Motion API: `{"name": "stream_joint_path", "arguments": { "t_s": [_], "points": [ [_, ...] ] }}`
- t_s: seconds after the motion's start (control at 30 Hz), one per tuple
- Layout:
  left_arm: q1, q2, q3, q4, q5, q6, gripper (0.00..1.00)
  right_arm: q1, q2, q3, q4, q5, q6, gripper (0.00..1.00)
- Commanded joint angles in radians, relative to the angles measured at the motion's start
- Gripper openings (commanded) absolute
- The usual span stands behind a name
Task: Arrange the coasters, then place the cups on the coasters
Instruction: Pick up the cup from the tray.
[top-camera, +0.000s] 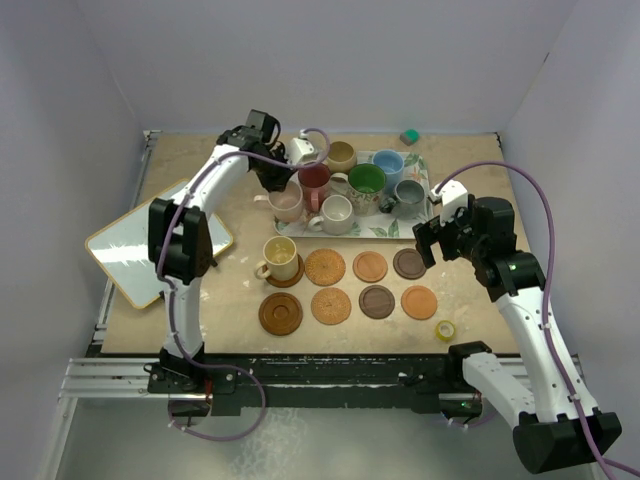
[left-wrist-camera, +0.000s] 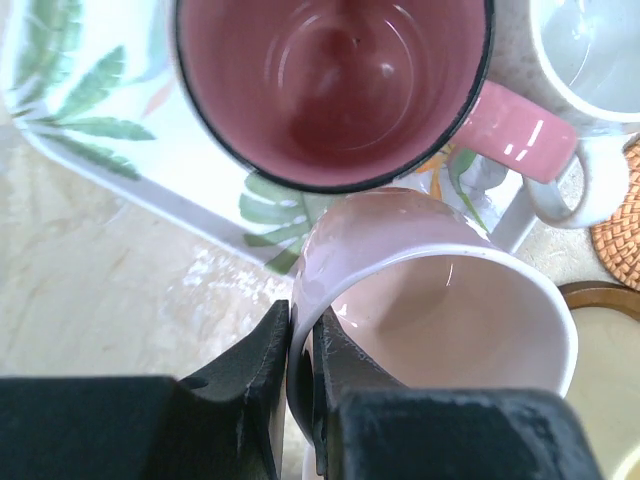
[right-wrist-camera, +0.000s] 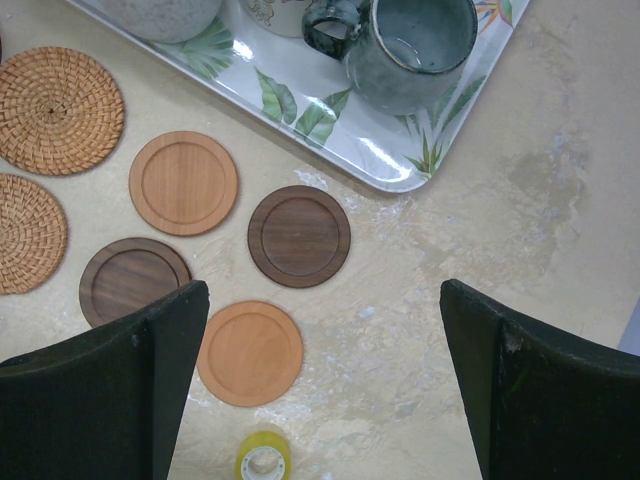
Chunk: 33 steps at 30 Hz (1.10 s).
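Observation:
My left gripper (top-camera: 272, 182) (left-wrist-camera: 302, 322) is shut on the wall of the pink cup (top-camera: 288, 204) (left-wrist-camera: 440, 300), one finger inside and one outside, at the near left corner of the leaf-print tray (top-camera: 420, 215) (left-wrist-camera: 90, 120). Right behind it stands the dark red cup (top-camera: 314, 180) (left-wrist-camera: 330, 90). The yellow cup (top-camera: 280, 257) sits on a dark coaster (top-camera: 285, 276). Several bare coasters lie in two rows, among them a woven one (top-camera: 325, 266) (right-wrist-camera: 58, 110) and an orange one (top-camera: 419, 301) (right-wrist-camera: 250, 352). My right gripper (top-camera: 432, 240) (right-wrist-camera: 318, 300) hangs open above the table beside the coasters, holding nothing.
On the tray stand the tan (top-camera: 341, 156), blue (top-camera: 388, 166), green (top-camera: 367, 182), grey (top-camera: 409, 193) (right-wrist-camera: 415, 45) and white (top-camera: 335, 214) cups. A yellow tape roll (top-camera: 444, 329) (right-wrist-camera: 264, 458) lies near the front edge. A white board (top-camera: 150, 245) lies at the left, and a small green block (top-camera: 409, 136) at the back.

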Motion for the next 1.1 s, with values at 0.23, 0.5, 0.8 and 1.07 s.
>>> {"name": "stream_joint_path", "arguments": {
  "t_s": [0.23, 0.5, 0.8, 1.07],
  "points": [
    [0.002, -0.317, -0.098, 0.069, -0.089, -0.139, 0.03, -0.003, -0.016, -0.001, 0.028, -0.009, -0.010, 1.00],
    [-0.019, -0.499, -0.217, 0.082, -0.160, -0.238, 0.03, -0.003, -0.027, 0.002, 0.027, -0.024, -0.007, 1.00],
    [-0.070, -0.697, -0.359, 0.060, -0.201, -0.336, 0.03, -0.003, -0.041, 0.002, 0.029, -0.034, -0.002, 1.00],
    [-0.126, -0.843, -0.512, 0.053, -0.194, -0.422, 0.03, -0.003, -0.038, -0.003, 0.040, -0.016, 0.000, 1.00]
  ]
}}
